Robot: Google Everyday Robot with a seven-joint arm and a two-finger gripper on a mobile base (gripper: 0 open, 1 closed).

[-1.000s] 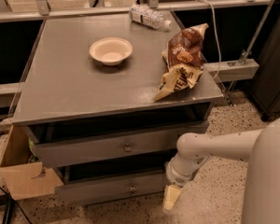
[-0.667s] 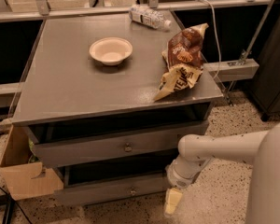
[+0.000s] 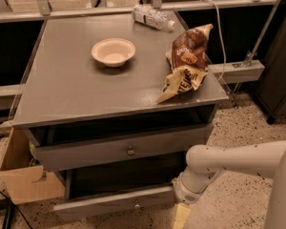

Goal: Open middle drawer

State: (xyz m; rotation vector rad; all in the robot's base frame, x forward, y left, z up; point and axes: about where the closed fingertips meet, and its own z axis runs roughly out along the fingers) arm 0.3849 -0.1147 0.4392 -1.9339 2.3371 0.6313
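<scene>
At the lower right of the frame, the robot's cream-coloured hand (image 3: 182,216) is hanging from the wrist of the white arm (image 3: 243,159), pointing down at the speckled floor (image 3: 238,128) and running partly off the bottom edge. Whether it is released or clenched, I cannot tell.

The middle drawer (image 3: 86,155), a wide flat grey front of medium height, is stretching across the centre of the frame under the dark gap below the grey table (image 3: 62,89). Its small round metal knob (image 3: 130,150) is sitting at the middle of that front, up and to the left of the hand and well apart from it. The hand is hovering lower than this drawer, just beside the right end of the lower grey drawer front (image 3: 100,205), which is standing out toward the bottom of the frame with a dark opening above it.

The middle front's long axis is running left to right, rising slightly toward the right. The pull is therefore likely going across it, toward the bottom of the frame. By my judgement, the hand is needing to rise above the lower front and travel left along the middle front until it is facing the knob. Approaching from the right end is risking a brush against the protruding lower front.
</scene>
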